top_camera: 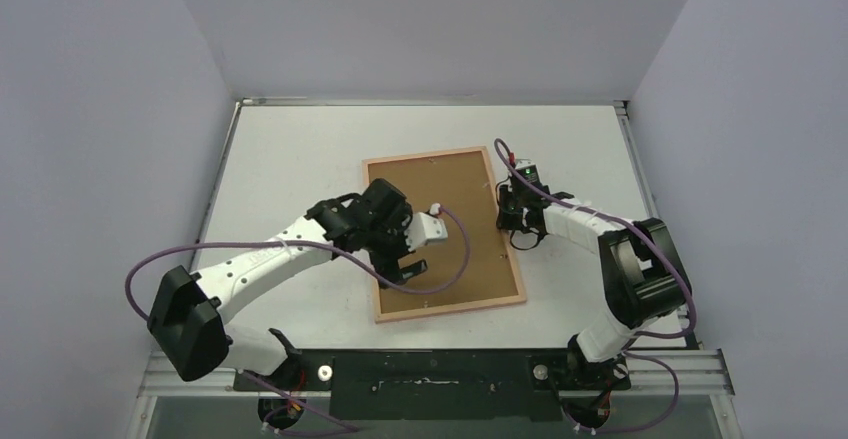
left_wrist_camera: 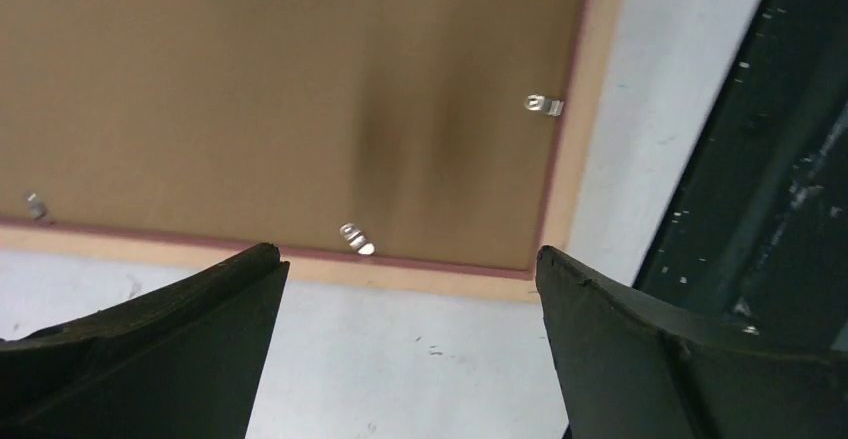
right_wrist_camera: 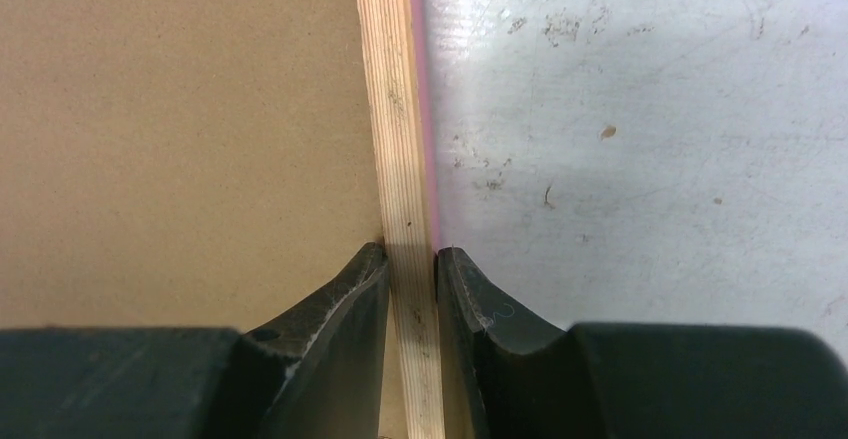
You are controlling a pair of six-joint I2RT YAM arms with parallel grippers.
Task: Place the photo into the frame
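1 frame (top_camera: 450, 308) lay back-up at centre of table (top_camera: 300, 159), 1 brown backing panel (top_camera: 470, 189) filling it, several metal clips (left_wrist_camera: 545, 105) along the panel edge. On its 3 o'clock rail the right gripper (right_wrist_camera: 411, 254) was pinched tight. Over the 7 o'clock corner the left gripper (left_wrist_camera: 408, 264) hung wide open, holding nothing.

The frame (right_wrist_camera: 400, 109) has a pale, grained wood border with a pink outer edge; its backing panel (top_camera: 440, 179) is plain brown. The bench (top_camera: 300, 149) is white, speckled with dark scuffs.
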